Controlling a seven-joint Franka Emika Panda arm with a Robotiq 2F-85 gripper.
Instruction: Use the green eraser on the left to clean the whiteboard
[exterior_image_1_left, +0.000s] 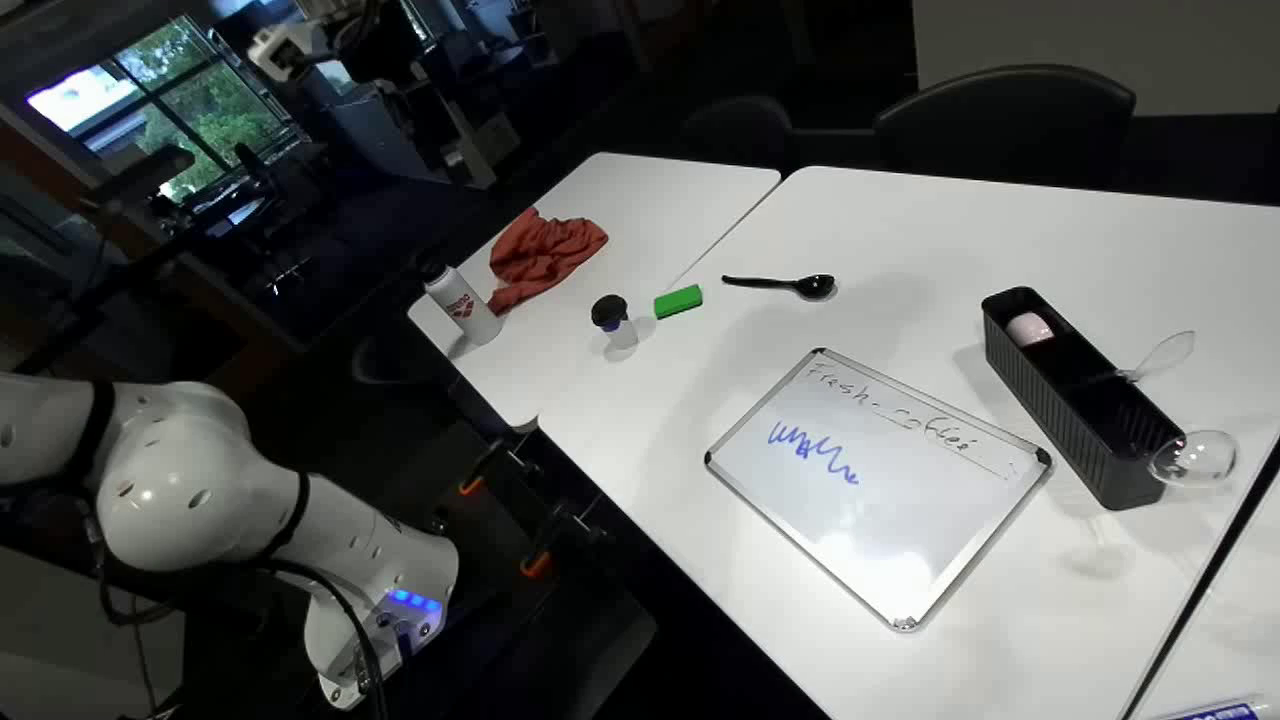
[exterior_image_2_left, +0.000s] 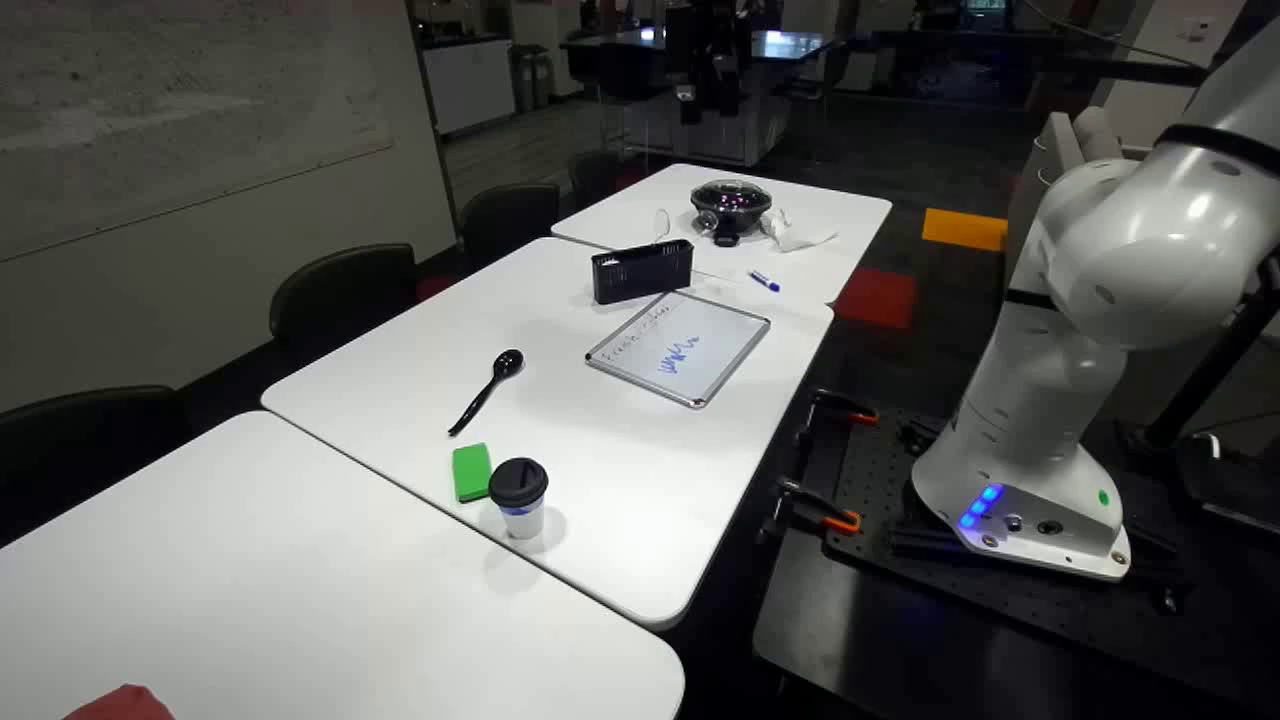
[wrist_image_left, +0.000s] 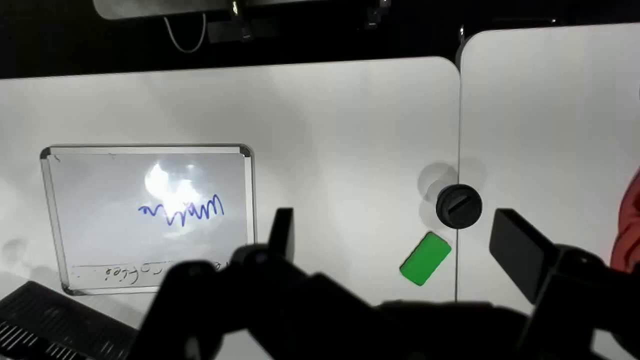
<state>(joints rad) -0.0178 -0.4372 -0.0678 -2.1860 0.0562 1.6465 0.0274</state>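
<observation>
Tables (exterior_image_2_left: 620, 470): you are looking at white tops standing end to end, a seam (wrist_image_left: 459, 120) running between two of them.
Arm (exterior_image_2_left: 1150, 270): white, it is standing beside the tables, blue lights (exterior_image_2_left: 979, 507) glowing low on its base.
Board (exterior_image_1_left: 885, 500): it is lying flat in its silver frame, dark lettering (exterior_image_1_left: 893, 411) running along one edge and a blue scribble (exterior_image_1_left: 803, 448) sitting further in.
Box (exterior_image_1_left: 1045, 410): black, it is standing just beside a corner of the board, holding a pale pink item (exterior_image_1_left: 1030, 329); a clear object (exterior_image_1_left: 1166, 355) is sticking up over it.
Cloth (exterior_image_1_left: 545, 250): red, it is lying crumpled across the seam from the board.
Gripper (wrist_image_left: 401, 246): you are holding it in the air, its fingers standing spread wide.
Spoon (exterior_image_1_left: 780, 285): black, it is lying with its bowl on the side nearer the box.
Bottle (exterior_image_1_left: 465, 305): white, it is standing upright by the cloth; you are not getting a clear look at whether they are touching.
Cup (exterior_image_2_left: 520, 500): dark-lidded, it is standing upright near the seam.
Eraser (exterior_image_2_left: 472, 472): green, it is lying on the table just beside the cup, well apart from the board. In the wrist view you are seeing it in the gap between the fingers, lower down.
Marker (exterior_image_2_left: 765, 281): blue and white, it is lying past the board, as seen from the eraser.
</observation>
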